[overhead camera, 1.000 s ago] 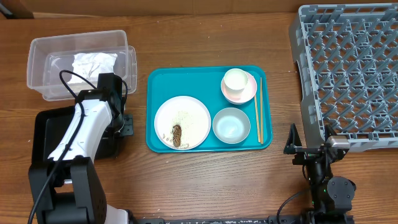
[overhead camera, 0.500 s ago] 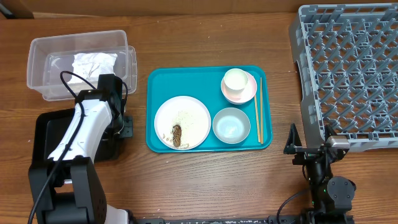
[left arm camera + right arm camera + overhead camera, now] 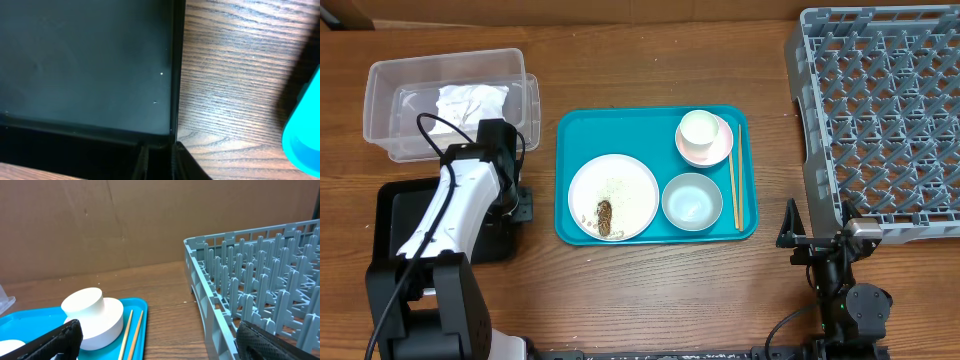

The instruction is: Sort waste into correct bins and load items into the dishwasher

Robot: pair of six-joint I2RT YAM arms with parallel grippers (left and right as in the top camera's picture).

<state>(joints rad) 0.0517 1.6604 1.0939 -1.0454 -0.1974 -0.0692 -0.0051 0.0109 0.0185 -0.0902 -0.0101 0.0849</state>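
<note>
The crumpled white napkin (image 3: 470, 100) lies in the clear tub (image 3: 445, 58). My left gripper (image 3: 520, 207) hangs over the right near corner of the black tray (image 3: 395, 200). In the left wrist view its fingers (image 3: 157, 165) sit close together with nothing seen between them, above the tray (image 3: 90, 65). The white plate (image 3: 630, 185) carries rice and a brown lump (image 3: 604, 215). The grey-blue bowl (image 3: 692, 200), the cup (image 3: 700, 130) on its pink saucer (image 3: 722, 145) and the chopsticks (image 3: 735, 190) lie beside it. My right gripper (image 3: 790, 240) (image 3: 160, 345) is open and empty beside the dish rack (image 3: 880, 110). The red wrapper is out of view.
The plate, bowl, cup and chopsticks all rest on a teal tray (image 3: 575, 130) in the middle of the wooden table. Its corner shows in the left wrist view (image 3: 305, 130). The right wrist view shows the cup (image 3: 82, 302), chopsticks (image 3: 131, 335) and rack (image 3: 250, 270).
My left gripper has shifted very slightly at the black tray's corner. The tray has also shifted slightly toward the near side. Nothing else has moved.
</note>
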